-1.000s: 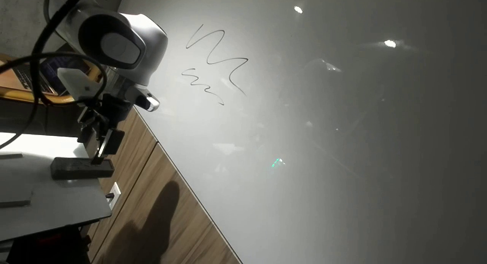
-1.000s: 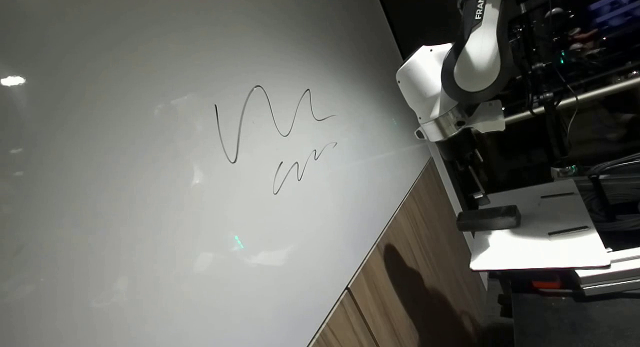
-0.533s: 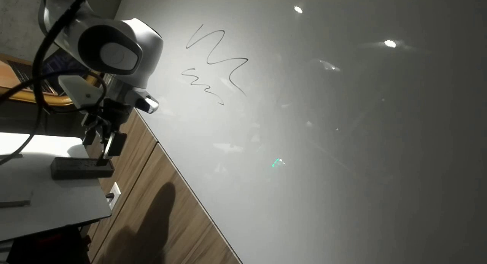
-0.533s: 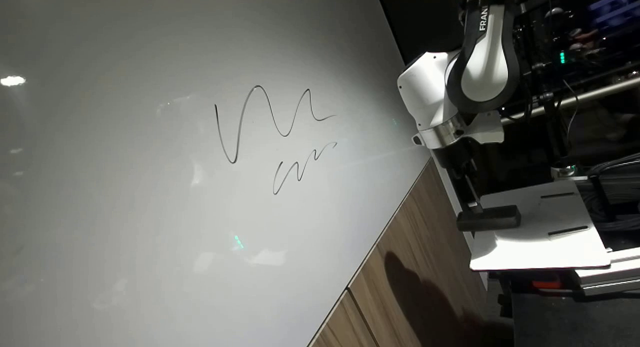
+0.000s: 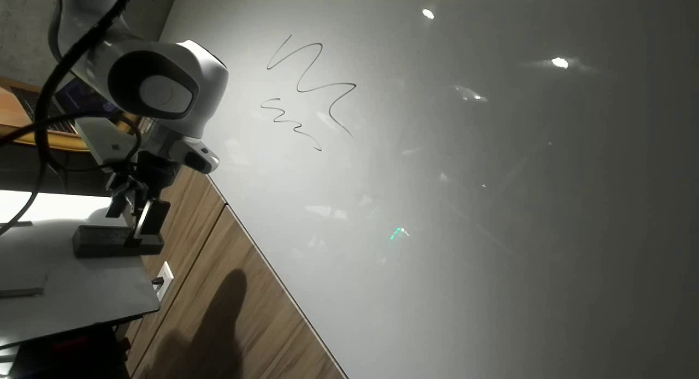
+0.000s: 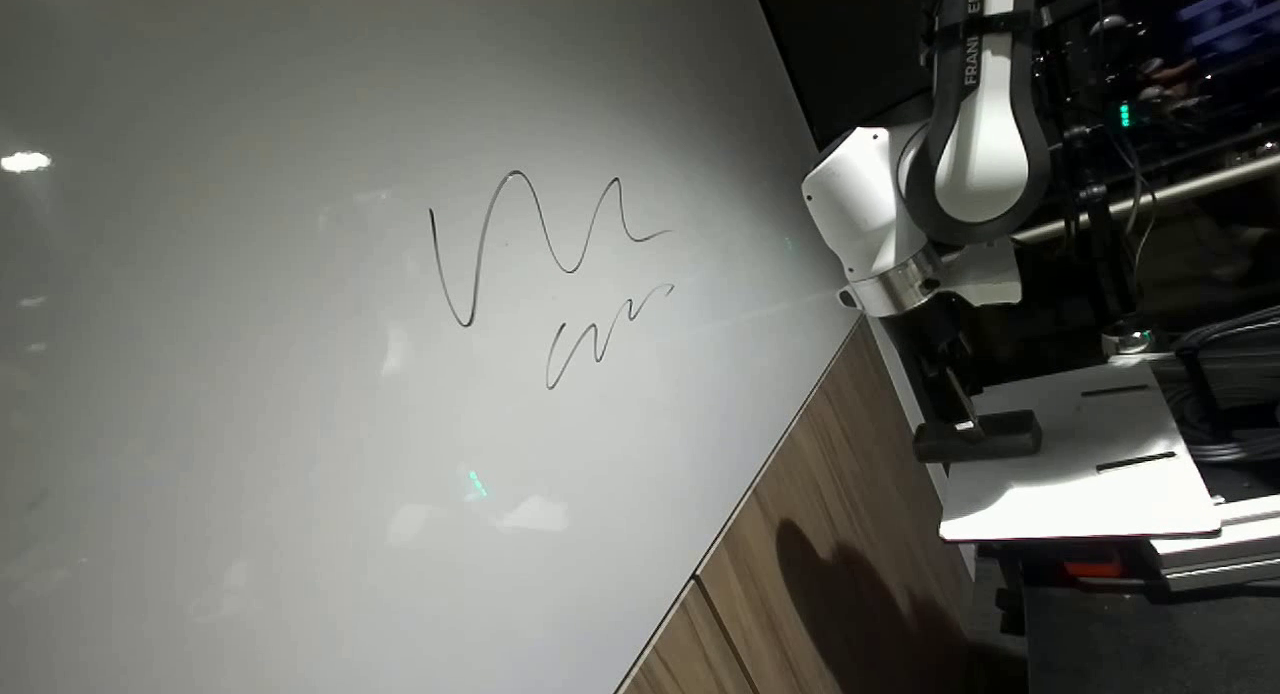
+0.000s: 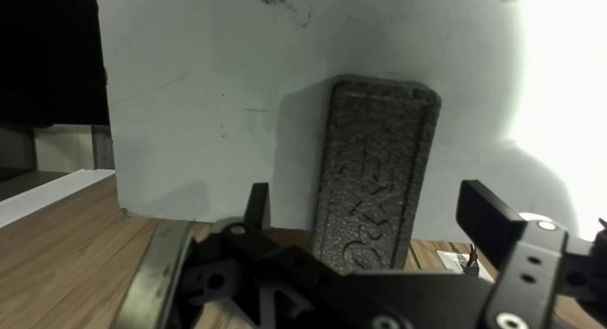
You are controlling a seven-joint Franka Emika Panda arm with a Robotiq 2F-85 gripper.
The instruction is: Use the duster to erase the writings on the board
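Evidently nothing is erased yet — the writings (image 5: 312, 88) stand unbroken on the board (image 5: 464, 215), the duster (image 5: 104, 243) overhangs the right edge of the desk (image 5: 82, 297) in an exterior view, and the claw (image 7: 364, 201) straddles it, spread wide and unclamped — so gripping, lifting and wiping all seem left.

Cabled white arm (image 6: 980, 169), black end effector (image 7: 365, 197)

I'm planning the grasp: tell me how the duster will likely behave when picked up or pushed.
The duster is probably stiff: its overhanging end shows no visible sag. Its textured top suggests little slip. Flat and blocky, it likely won't roll, but pushed farther off the table, it could tip.
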